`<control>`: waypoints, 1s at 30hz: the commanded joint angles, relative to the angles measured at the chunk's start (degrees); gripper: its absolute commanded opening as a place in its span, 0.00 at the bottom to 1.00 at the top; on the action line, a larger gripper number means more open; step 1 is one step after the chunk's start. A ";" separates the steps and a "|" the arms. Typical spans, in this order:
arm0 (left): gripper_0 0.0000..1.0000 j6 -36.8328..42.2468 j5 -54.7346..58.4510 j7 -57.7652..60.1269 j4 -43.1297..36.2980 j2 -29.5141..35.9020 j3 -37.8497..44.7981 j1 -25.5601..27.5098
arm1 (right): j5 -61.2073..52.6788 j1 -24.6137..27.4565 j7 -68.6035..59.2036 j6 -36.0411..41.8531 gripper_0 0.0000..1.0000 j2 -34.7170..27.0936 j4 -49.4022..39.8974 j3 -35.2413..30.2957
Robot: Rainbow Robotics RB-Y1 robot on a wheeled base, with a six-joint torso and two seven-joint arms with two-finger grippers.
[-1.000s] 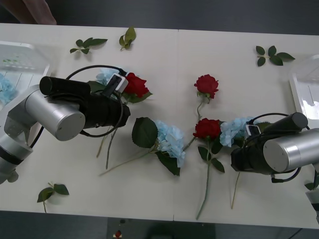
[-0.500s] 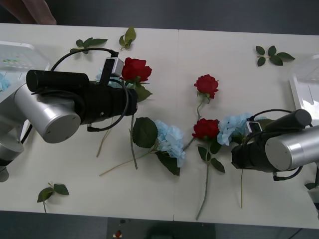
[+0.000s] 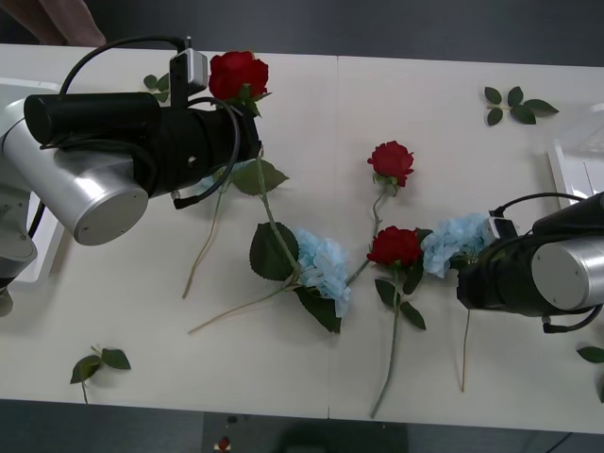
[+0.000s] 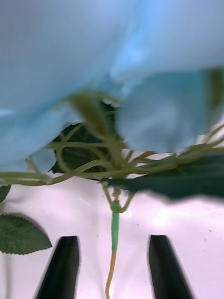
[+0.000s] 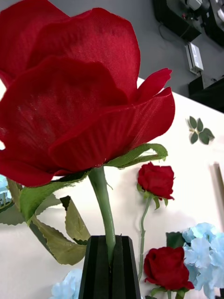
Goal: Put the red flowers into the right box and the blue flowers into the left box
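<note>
My left gripper (image 5: 110, 267) is shut on the stem of a red rose (image 3: 238, 74), held up over the far left of the table with its stem hanging down. Two more red flowers (image 3: 391, 160) (image 3: 393, 245) lie mid-table. A blue flower (image 3: 323, 264) lies beside them. Another blue flower (image 3: 458, 243) sits at my right gripper (image 4: 114, 267), which is open with its thin stem (image 4: 115, 231) between the fingers. The left box (image 3: 13, 91) shows at the left edge, the right box (image 3: 578, 175) at the right edge.
Loose green leaf sprigs lie at the far right (image 3: 517, 104), the near left (image 3: 99, 363) and the near right edge (image 3: 595, 354). A long bare stem (image 3: 203, 247) runs out from under my left arm. The near middle of the table has free room.
My left arm has lifted the red rose off the table and carried it toward the far edge. My right arm has shifted right, and the blue flower with its stem has shifted right too.
</note>
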 commanded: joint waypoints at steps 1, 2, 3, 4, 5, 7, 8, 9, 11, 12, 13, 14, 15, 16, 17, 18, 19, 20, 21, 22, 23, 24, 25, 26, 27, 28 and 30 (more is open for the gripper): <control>0.00 -0.52 -3.68 6.83 -2.49 0.74 1.39 -1.34 | -1.20 -0.46 2.53 0.97 1.00 -2.37 -3.63 -0.03; 0.00 -0.52 -4.38 7.88 -2.49 0.48 1.39 -1.51 | -1.46 -0.46 2.80 1.32 1.00 -2.37 -4.25 -0.21; 0.00 -0.52 -5.08 9.20 -2.49 0.13 1.39 -1.78 | -1.90 -0.46 3.24 2.11 1.00 -2.46 -5.21 -0.65; 0.00 -0.52 -5.35 9.81 -2.49 -0.05 1.39 -1.95 | -2.43 -0.46 3.76 2.55 1.00 -2.46 -5.65 -1.00; 0.00 -0.52 -5.87 11.31 -2.49 -0.49 1.39 -2.48 | -3.92 -0.46 5.96 3.70 1.00 -2.46 -6.71 -2.23; 0.00 -0.52 -7.02 12.89 -2.49 -1.28 1.39 -3.10 | -6.03 -0.46 8.95 5.28 1.00 -2.37 -8.03 -3.90; 0.00 -0.52 -7.72 13.95 -2.49 -1.81 1.39 -3.54 | -7.44 -0.46 11.06 6.33 1.00 -2.37 -8.91 -5.13; 0.00 -0.52 -7.90 14.56 -2.49 -2.07 1.39 -3.80 | -8.32 -0.46 12.03 6.86 1.00 -2.37 -9.34 -5.66; 0.00 -0.25 -8.60 15.97 -2.49 -3.12 1.39 -4.85 | -11.57 -0.46 16.24 8.79 1.00 -2.37 -11.28 -7.94; 0.00 0.01 -8.69 15.97 -2.40 -3.48 1.39 -5.29 | -13.15 -0.46 17.56 9.58 1.00 -2.37 -11.81 -9.00; 0.00 0.27 -8.69 15.97 -2.40 -3.92 1.39 -5.82 | -15.08 -0.46 19.06 10.20 1.00 -2.37 -12.25 -10.14; 0.00 0.54 -8.77 15.88 -2.31 -4.44 1.39 -6.26 | -17.46 -0.46 20.81 10.81 1.00 -2.37 -12.77 -11.37; 0.00 0.63 -8.77 15.79 -2.22 -4.79 1.39 -6.61 | -19.39 -0.46 22.40 11.17 1.00 -2.37 -13.12 -12.51; 0.00 0.63 -8.77 15.53 -2.05 -5.32 1.39 -7.05 | -21.68 -0.46 24.24 11.61 1.00 -2.37 -13.39 -13.83; 0.00 0.63 -8.77 15.35 -1.96 -5.85 1.13 -7.49 | -23.61 -0.55 25.56 11.96 1.00 -2.37 -13.48 -14.88; 0.00 0.63 -9.04 15.18 -1.61 -6.29 0.78 -8.02 | -25.28 -0.46 26.70 12.22 1.00 -2.37 -13.48 -15.85; 0.00 0.63 -9.48 15.00 -1.34 -6.73 0.16 -8.55 | -27.04 -0.46 28.02 12.40 1.00 -2.37 -13.48 -16.82; 0.00 0.54 -9.92 14.91 -0.64 -7.26 -0.89 -9.60 | -29.15 -0.63 29.69 12.75 1.00 -2.37 -13.48 -17.96; 0.00 0.63 -10.36 14.91 0.06 -7.87 -1.60 -10.57 | -30.73 -0.72 30.75 13.10 1.00 -2.37 -13.48 -18.93; 0.00 0.63 -11.06 15.18 0.94 -8.75 -2.56 -11.71 | -32.57 -0.90 31.89 13.63 1.00 -2.37 -13.48 -19.98; 0.00 0.54 -11.50 15.18 1.56 -9.28 -3.00 -12.24 | -33.54 -0.99 32.42 13.98 1.00 -2.37 -13.48 -20.42; 0.00 0.63 -12.29 15.35 2.70 -10.42 -3.53 -13.38 | -35.39 -1.16 33.56 14.59 1.00 -2.37 -13.48 -21.48; 0.00 0.54 -12.73 15.44 3.49 -11.30 -3.88 -14.08 | -36.70 -1.42 34.17 15.12 1.00 -2.37 -13.39 -22.18; 0.00 0.54 -13.08 15.53 4.55 -12.35 -4.15 -14.96 | -38.11 -1.69 34.79 15.65 1.00 -2.37 -13.30 -22.97; 0.00 0.54 -13.61 15.62 5.86 -13.58 -4.50 -15.93 | -39.87 -2.13 34.88 16.53 1.00 -2.37 -13.21 -23.85; 0.00 0.54 -14.31 15.70 7.18 -14.90 -4.76 -17.07 | -41.89 -2.48 34.96 17.23 1.00 -2.37 -13.12 -24.64; 0.00 0.36 -15.28 15.88 9.47 -17.01 -5.11 -18.74 | -44.70 -3.18 34.61 18.11 1.00 -2.37 -13.12 -25.78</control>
